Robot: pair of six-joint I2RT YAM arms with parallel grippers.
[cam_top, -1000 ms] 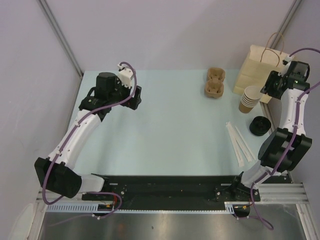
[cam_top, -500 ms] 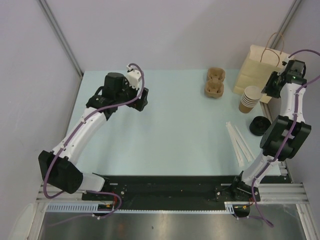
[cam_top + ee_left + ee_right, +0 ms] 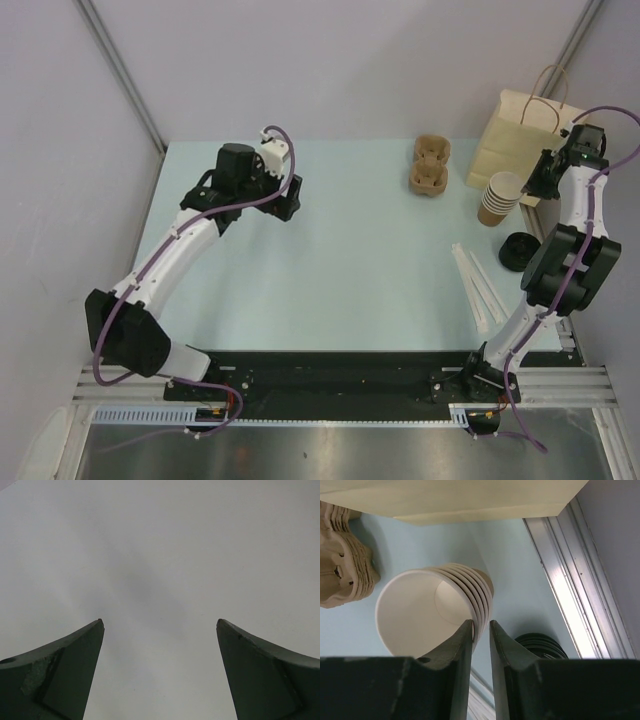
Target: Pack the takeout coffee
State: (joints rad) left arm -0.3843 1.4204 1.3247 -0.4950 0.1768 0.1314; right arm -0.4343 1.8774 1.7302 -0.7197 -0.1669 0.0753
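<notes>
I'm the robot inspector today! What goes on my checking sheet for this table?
Surface: pale blue table, nothing spilt seen.
Job's things: cups stacked upright beside the bag.
Clutter: carriers, straws, black lids.
Grippers: left gripper open over the table; right gripper has its fingers either side of the top cup's rim, narrow gap, grip unclear.
Cables: purple cables along both arms, no snag seen.
Surroundings: grey walls, mounting rail at the near edge.

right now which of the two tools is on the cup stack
The right tool, jaws pinched across the cup stack rim; the left tool gapes wide, far across the table.
</notes>
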